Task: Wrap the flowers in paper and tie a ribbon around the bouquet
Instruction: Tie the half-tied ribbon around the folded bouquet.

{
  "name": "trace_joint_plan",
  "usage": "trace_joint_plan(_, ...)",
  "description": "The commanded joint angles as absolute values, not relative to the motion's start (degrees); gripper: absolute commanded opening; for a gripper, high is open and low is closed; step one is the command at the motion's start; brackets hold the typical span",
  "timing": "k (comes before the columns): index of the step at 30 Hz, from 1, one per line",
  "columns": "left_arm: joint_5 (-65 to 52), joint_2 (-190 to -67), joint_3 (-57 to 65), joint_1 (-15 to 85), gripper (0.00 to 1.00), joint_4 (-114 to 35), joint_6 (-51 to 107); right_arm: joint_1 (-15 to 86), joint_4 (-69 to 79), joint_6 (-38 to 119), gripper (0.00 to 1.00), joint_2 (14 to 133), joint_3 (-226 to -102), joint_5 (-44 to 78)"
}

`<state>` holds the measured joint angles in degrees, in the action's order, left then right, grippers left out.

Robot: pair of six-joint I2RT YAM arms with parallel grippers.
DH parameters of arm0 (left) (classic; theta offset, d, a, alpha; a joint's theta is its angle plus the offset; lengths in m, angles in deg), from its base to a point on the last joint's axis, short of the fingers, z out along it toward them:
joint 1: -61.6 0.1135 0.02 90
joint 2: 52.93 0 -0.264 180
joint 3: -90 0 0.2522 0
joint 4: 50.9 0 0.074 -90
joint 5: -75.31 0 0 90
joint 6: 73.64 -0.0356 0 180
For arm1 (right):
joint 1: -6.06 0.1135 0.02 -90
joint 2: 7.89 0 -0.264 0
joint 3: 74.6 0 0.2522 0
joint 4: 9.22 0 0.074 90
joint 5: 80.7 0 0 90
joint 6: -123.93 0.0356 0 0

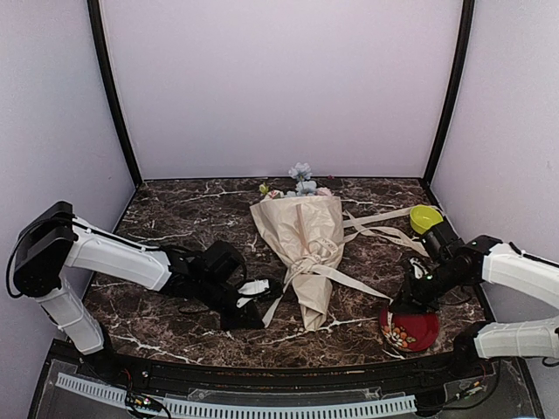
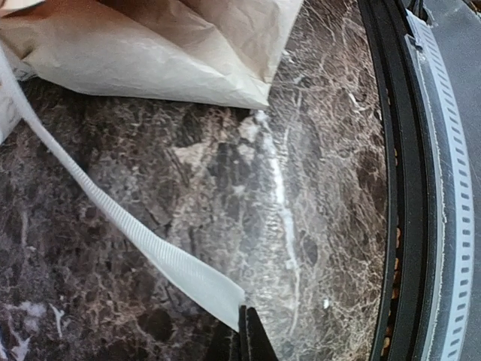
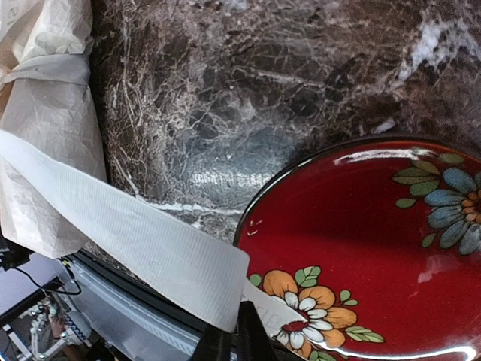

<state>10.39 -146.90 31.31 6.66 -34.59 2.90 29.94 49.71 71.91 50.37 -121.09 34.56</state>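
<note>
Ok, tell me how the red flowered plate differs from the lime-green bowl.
The glossy red round plate carries painted flowers; the small lime-green round bowl is plain. The plate lies near the dark marble table's front edge, partly under the right arm; the bowl sits farther back, by the cream ribbon's loose tails. The plate looks wider and shallower. Both are round, on the right side.

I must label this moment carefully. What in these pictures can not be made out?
Stems of the flowers: top view, hidden inside the paper.
Knot of the ribbon: top view, too small to read.
Red plate: right wrist view, cut off by right and bottom edges.
</note>
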Motion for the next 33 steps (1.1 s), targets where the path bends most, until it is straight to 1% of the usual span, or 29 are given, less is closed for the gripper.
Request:
trace_joint_plan(1,11.0,-145.52,29.77,4.46,0.0,-29.82,1.48,29.7,43.59,75.67,0.16,49.52,-118.16,36.59)
trace_joint_plan(5,10.53,-145.25,28.42,2.46,0.0,-28.7,0.25,29.7,44.0,73.96,0.48,50.93,-120.76,34.65)
trace_joint_plan(7,9.4,-145.76,27.4,2.15,0.01,-27.46,-0.34,29.74,45.56,71.75,0.58,52.18,-124.28,32.92)
trace_joint_plan(8,8.87,-145.83,27.24,2.1,0.08,-26.96,-0.67,29.71,45.84,70.54,0.61,52.68,-126.41,32.05)
trace_joint_plan(10,8.33,-145.19,26.94,2.1,0.33,-25.65,-1.48,29.7,43.6,69.69,0.65,53.65,-129.99,31.44)
trace_joint_plan(11,8.38,-143.99,26.79,2.09,0.4,-25.29,-2.03,29.7,41.02,69.51,0.66,54.38,-131.35,31.72)
trace_joint_plan(13,8.44,-140.1,27.63,2.22,0.5,-26.16,-3.25,29.74,35.69,68.19,0.66,57.13,-134.27,33.05)
trace_joint_plan(16,10.77,-132.66,31.65,4.27,0.68,-31.9,-4.61,30.19,29.16,65.15,0.58,62.9,-139.01,35.75)
trace_joint_plan(17,12.83,-131.05,32.55,5.56,0.69,-33.24,-5.05,30.74,26.77,64.2,0.55,64.58,-140.28,35.87)
trace_joint_plan(18,12.43,-130.08,33.11,6.86,0.69,-34.68,-5.24,31.55,25.09,62.75,0.52,66.25,-141.57,35.43)
trace_joint_plan(19,9.63,-129.72,33.81,8.08,0.67,-37.05,-5.27,32.43,24.15,61.48,0.47,68.26,-142.88,34.76)
trace_joint_plan(20,3.64,-130.08,34.64,9.3,0.61,-41.04,-5.03,33.23,24.06,60.36,0.43,70.32,-144.46,34.15)
trace_joint_plan(21,-1.87,-131.52,35.42,10.48,0.46,-45.34,-4.4,33.91,24.12,59.42,0.43,72.33,-145.91,33.94)
trace_joint_plan(22,-5.86,-133.57,35.59,11.69,0.34,-49.13,-4.33,34.38,24.21,59.28,0.44,74.17,-147.15,33.69)
trace_joint_plan(23,-7.16,-136.43,34.95,12.39,0.31,-51.02,-5.49,34.83,23.8,59.73,0.46,75.63,-147.85,33.66)
trace_joint_plan(24,-8.69,-139.5,33.64,12.49,0.34,-52.19,-7.62,35.26,23.45,60.95,0.5,76.76,-148.4,33.15)
trace_joint_plan(25,-9.87,-142.43,32.12,12.47,0.4,-52.95,-9.06,35.53,23.31,62.61,0.53,77.67,-148.99,31.93)
trace_joint_plan(27,-10.07,-148.41,28.82,12.47,0.54,-53.5,-11.69,36.45,21.62,66.87,0.58,78.66,-148.62,31.14)
trace_joint_plan(29,-9.06,-152.27,27.46,12.47,0.62,-56.42,-14.14,37.38,19.47,70.69,0.66,79.01,-147.46,31.17)
trace_joint_plan(30,-8.75,-153.73,26.68,12.47,0.65,-57.4,-14.67,37.81,18.62,72.03,0.68,79.07,-146.85,30.71)
trace_joint_plan(33,-9.81,-157.78,23.71,12.55,0.69,-58.26,-15.45,38.84,16.73,74.95,0.7,80.19,-145.25,30.12)
